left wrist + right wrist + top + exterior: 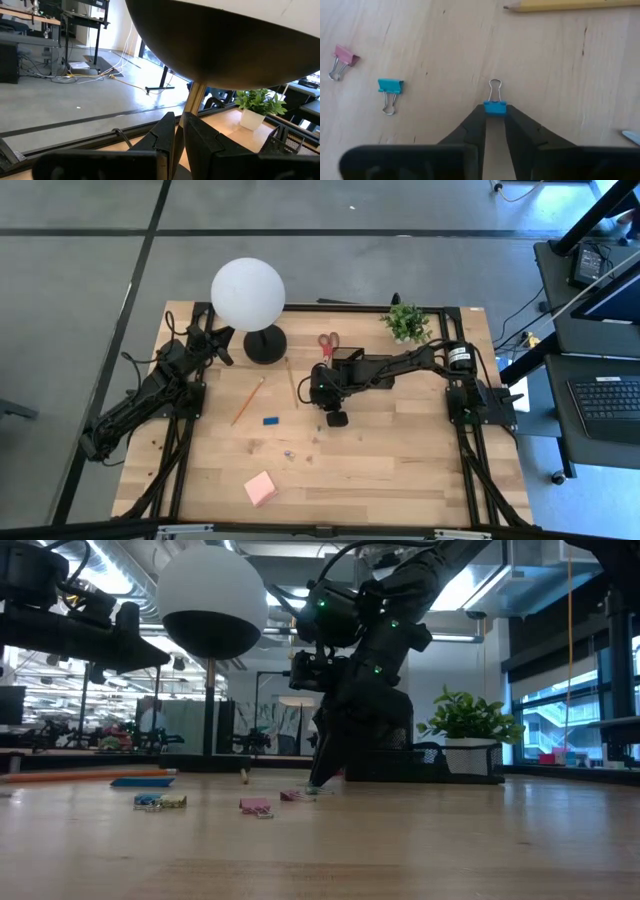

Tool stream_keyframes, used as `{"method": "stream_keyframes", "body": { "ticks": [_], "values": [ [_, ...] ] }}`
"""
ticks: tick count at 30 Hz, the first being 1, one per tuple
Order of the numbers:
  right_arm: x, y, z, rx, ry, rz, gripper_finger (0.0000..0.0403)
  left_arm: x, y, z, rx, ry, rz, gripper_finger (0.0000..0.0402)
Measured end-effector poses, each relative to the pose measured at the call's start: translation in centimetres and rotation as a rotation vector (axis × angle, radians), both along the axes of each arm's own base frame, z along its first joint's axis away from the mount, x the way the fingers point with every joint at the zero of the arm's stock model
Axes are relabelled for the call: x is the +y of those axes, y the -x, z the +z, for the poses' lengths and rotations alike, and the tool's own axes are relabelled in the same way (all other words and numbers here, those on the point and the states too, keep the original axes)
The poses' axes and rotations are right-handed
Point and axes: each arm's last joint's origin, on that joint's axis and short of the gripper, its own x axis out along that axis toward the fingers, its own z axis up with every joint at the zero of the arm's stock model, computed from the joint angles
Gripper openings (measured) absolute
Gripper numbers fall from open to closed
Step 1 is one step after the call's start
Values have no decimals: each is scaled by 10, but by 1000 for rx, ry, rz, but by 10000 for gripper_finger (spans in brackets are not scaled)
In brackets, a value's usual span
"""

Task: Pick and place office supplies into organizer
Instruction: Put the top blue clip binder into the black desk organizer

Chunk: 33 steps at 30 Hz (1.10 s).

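Note:
My right gripper [495,114] points down at the table's middle [322,418], shut on a small blue binder clip [495,107]. A pink clip [343,55] and a teal clip [390,86] lie flat on the wood beside it. A wooden pencil [247,400], a second pencil [293,383], the blue eraser [271,420] and the pink sticky-note pad [261,488] also lie on the table. The red-handled scissors [328,340] sit by the black organizer [348,360], which my right arm partly covers. No pens show. My left gripper [178,137] waits, shut, by the lamp stem [195,97]. My right gripper pinches the blue clip by its coloured body [495,108], between the two fingertips [476,117]. The fingers come from above, pointing steeply down. The clip's wire handles [495,87] stick out ahead of the tips, over the wood. In the low view the clip [318,788] is at table level.
The white globe lamp [248,295] stands on its round black base [265,345] at the far left centre. A green potted plant [406,322] stands at the far edge. More small clips [256,806] [160,802] lie toward the near side. Bare wood stretches to the near right.

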Motion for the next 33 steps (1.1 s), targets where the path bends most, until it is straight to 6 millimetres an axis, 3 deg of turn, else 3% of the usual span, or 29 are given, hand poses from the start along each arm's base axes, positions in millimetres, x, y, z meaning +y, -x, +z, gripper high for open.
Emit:
{"method": "stream_keyframes", "body": {
  "ticks": [10, 15, 23, 28, 33],
  "values": [
    [0, 4, 10, 18, -12, -20, 66, 0, 0, 0, 0, 0, 0, 33],
    [-1, -1, 50, -26, 20, -37, 65, 0, 0, 0, 0, 0, 0, 33],
    [-8, 6, 97, 54, 187, -78, 69, 0, 0, 0, 0, 0, 0, 33],
    [-12, 18, 91, 188, 253, -56, 67, 0, 0, 0, -1, -1, 0, 33],
    [-19, 28, 72, 256, 299, -80, 70, 0, 0, 0, -1, -1, 0, 33]
  ]
}}
